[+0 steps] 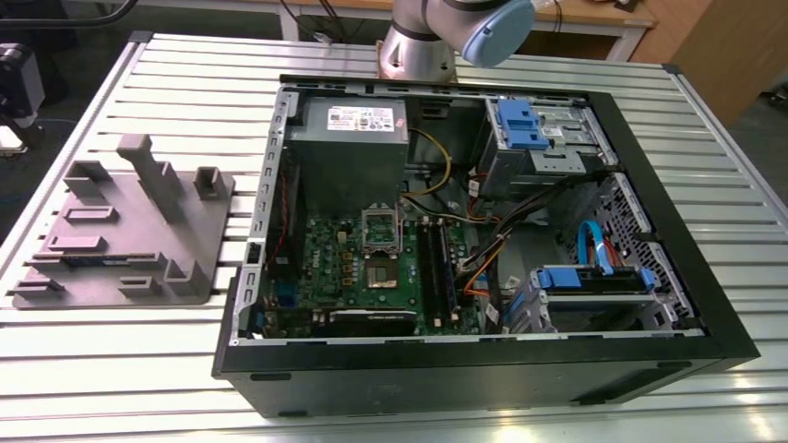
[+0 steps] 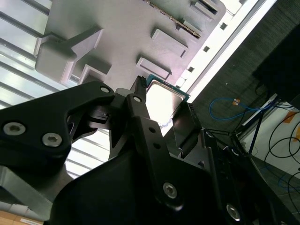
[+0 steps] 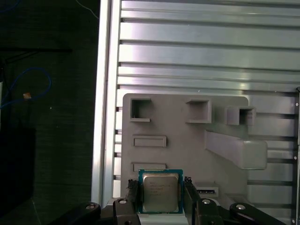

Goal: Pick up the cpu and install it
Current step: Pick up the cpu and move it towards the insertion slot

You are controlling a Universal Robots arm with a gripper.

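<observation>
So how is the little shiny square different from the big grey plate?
The cpu is tiny; the plate is much bigger. The cpu has a shiny silver top with a green edge; the plate is plain grey with blocks sticking up. The cpu is gripped in the pincer; the plate lies on the table. Both are roughly square.

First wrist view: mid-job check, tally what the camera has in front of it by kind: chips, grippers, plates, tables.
cpu: 1
gripper: 1
grey fixture plate: 1
slatted metal table: 1
Total: 4
</observation>
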